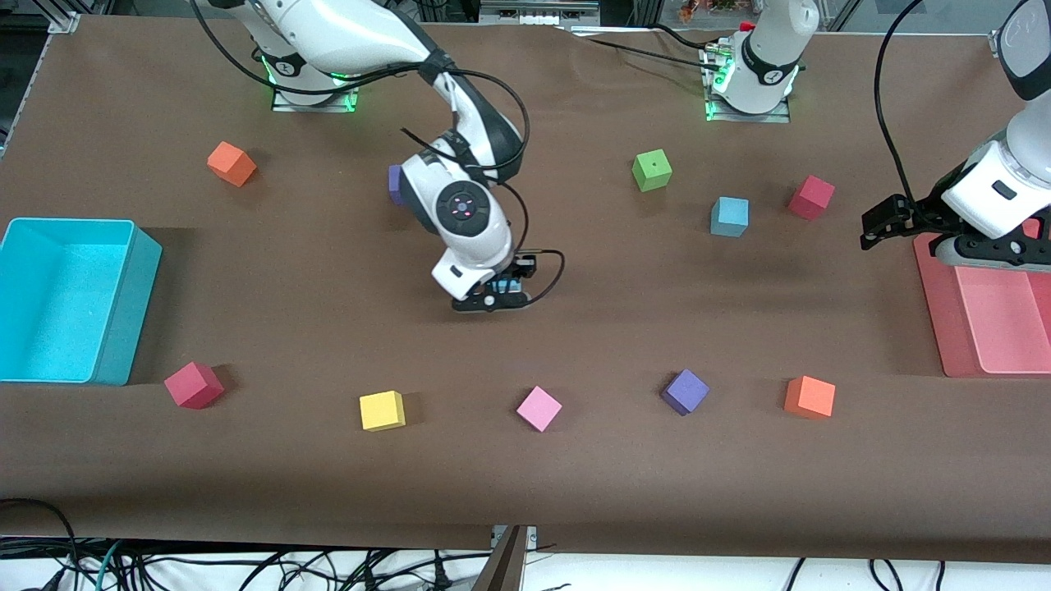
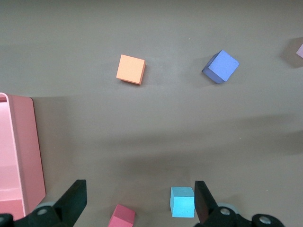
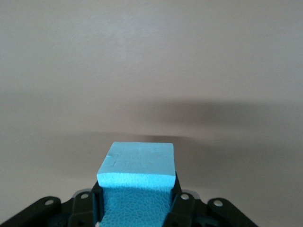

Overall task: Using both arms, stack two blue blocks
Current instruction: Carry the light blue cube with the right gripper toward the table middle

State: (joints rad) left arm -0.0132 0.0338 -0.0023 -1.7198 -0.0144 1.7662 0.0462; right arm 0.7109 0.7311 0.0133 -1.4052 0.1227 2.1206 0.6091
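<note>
Your two blue blocks: one gripped, one loose on the table.

One blue block (image 3: pixel 137 182) sits clamped between the right gripper's (image 1: pixel 499 289) fingers over the middle of the table; you see its matte, pebbled foam face and flat top in the right wrist view, with only a sliver of it showing from the front. The other blue block (image 1: pixel 729 217) rests flat on the table toward the left arm's end, just beside a red cube, a light sky-blue cube with nothing touching it.
</note>
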